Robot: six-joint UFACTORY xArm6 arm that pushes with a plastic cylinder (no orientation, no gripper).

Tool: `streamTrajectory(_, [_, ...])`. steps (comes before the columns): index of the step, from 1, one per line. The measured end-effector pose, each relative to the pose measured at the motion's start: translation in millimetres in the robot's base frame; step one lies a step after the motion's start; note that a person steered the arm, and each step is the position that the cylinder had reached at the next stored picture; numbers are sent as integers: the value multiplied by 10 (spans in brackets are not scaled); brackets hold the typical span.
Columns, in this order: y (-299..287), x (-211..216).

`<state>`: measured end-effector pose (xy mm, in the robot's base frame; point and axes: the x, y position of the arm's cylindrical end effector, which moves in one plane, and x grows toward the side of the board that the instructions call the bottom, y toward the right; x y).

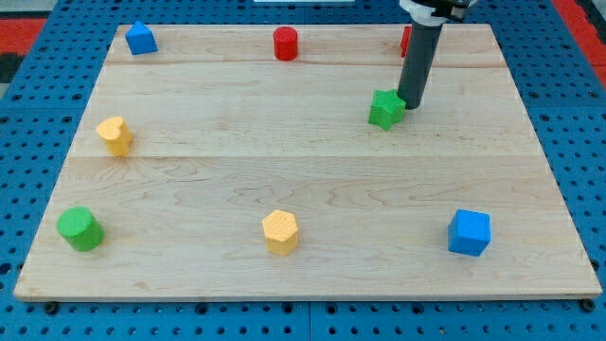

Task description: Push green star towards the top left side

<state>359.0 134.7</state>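
Note:
The green star (384, 109) lies on the wooden board (303, 180) in the upper right part of the view. My tip (411, 104) stands right next to the star's right side, touching or nearly touching it. The dark rod rises from there toward the view's top edge.
A blue block (140, 38) is at the top left. A red cylinder (285, 44) is at the top middle. A red block (405, 40) is partly hidden behind the rod. A yellow heart (115, 135) is at left, a green cylinder (79, 229) at bottom left, a yellow hexagon (280, 232) at bottom middle, and a blue cube (470, 233) at bottom right.

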Motion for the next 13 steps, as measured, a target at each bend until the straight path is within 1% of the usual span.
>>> streamTrajectory(2, [-3,117])
streamTrajectory(4, [-1062,121])
streamTrajectory(5, [-987,121])
streamTrajectory(6, [-971,230])
streamTrajectory(9, [-976,279])
streamTrajectory(10, [-1079,410])
streamTrajectory(11, [-1626,361])
streamTrajectory(13, [-2471,-250])
